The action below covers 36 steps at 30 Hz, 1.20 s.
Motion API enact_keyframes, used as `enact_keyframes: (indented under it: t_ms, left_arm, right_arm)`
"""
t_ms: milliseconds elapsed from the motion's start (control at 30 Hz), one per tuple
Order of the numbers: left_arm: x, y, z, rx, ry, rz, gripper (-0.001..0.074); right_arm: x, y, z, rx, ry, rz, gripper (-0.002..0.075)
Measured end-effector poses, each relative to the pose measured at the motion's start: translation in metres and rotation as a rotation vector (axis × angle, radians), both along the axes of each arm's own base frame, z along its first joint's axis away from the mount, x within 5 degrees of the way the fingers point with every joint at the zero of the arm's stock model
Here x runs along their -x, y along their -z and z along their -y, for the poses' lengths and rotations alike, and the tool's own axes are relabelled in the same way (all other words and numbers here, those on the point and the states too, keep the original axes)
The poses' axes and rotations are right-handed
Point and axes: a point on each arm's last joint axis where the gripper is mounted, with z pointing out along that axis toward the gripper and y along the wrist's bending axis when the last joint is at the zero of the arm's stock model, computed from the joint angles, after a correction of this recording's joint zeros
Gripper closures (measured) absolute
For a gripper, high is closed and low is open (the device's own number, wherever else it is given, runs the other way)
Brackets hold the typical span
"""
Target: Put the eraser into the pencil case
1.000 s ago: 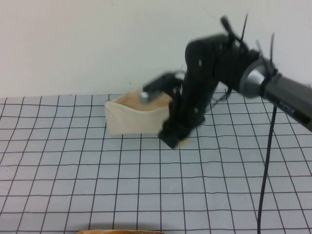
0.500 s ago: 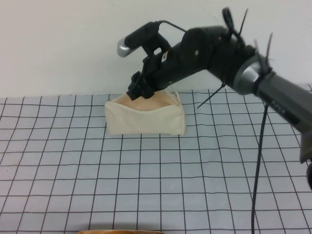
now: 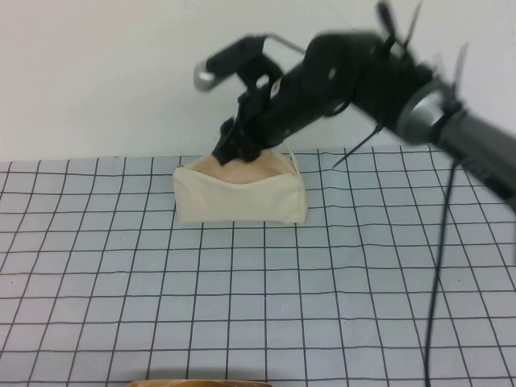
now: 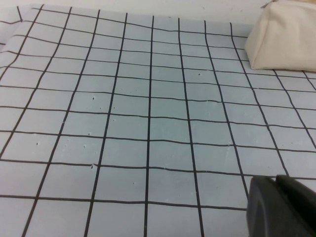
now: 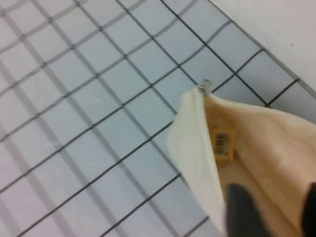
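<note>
The cream pencil case (image 3: 239, 197) stands open at the back of the grid mat, its pinkish lining showing. My right gripper (image 3: 234, 145) hovers just above its open mouth, fingers apart and empty. In the right wrist view the small yellow eraser (image 5: 222, 143) with its barcode print lies inside the pencil case (image 5: 197, 148), against the near wall, a little beyond the right gripper (image 5: 276, 207). The eraser is hidden in the high view. My left gripper (image 4: 281, 207) is shut and low over the mat, far from the pencil case (image 4: 284, 37).
The grid mat (image 3: 242, 306) spreads in front of the pouch. A white wall rises right behind the pouch. The right arm's black cable (image 3: 435, 282) hangs down at the right. A brownish edge (image 3: 193, 380) shows at the very front.
A second ago my right gripper was low at the pouch's front right corner. It rose and swung left over the pouch mouth. The eraser now lies inside the pouch.
</note>
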Motion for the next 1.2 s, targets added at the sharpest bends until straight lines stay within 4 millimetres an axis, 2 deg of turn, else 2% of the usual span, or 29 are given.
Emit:
enact_keyframes:
  t_ms: [100,167,233,300,467,867,900,933,1033,1200]
  left_arm:
    - [0.000,0.000,0.000,0.000,0.000,0.000,0.0736]
    - [0.000,0.000,0.000,0.000,0.000,0.000,0.0736]
    - [0.000,0.000,0.000,0.000,0.000,0.000,0.0736]
    - [0.000,0.000,0.000,0.000,0.000,0.000,0.0736]
    - [0.000,0.000,0.000,0.000,0.000,0.000,0.0736]
    - [0.000,0.000,0.000,0.000,0.000,0.000,0.0736]
    - [0.000,0.000,0.000,0.000,0.000,0.000,0.0736]
    - [0.000,0.000,0.000,0.000,0.000,0.000,0.0736]
    - [0.000,0.000,0.000,0.000,0.000,0.000,0.0736]
    - [0.000,0.000,0.000,0.000,0.000,0.000,0.0736]
  right_arm:
    - [0.019,-0.041,0.011,-0.003,-0.023,0.009,0.0602]
    - [0.035,-0.070,0.019,-0.016,-0.034,0.032,0.0669]
    - [0.052,-0.092,0.027,-0.028,-0.042,0.050,0.0701]
    - [0.068,-0.105,0.035,-0.031,-0.046,0.055,0.0715]
    - [0.114,-0.117,0.062,-0.068,-0.019,0.091,0.0723]
    - [0.244,-0.110,0.160,-0.154,0.032,0.262,0.0727]
    - [0.264,-0.104,0.177,-0.147,0.035,0.286,0.0727]
    - [0.274,-0.101,0.185,-0.140,0.036,0.310,0.0727]
    - [0.298,-0.081,0.206,-0.139,0.050,0.394,0.0727]
    - [0.327,-0.042,0.232,-0.167,0.083,0.542,0.0727]
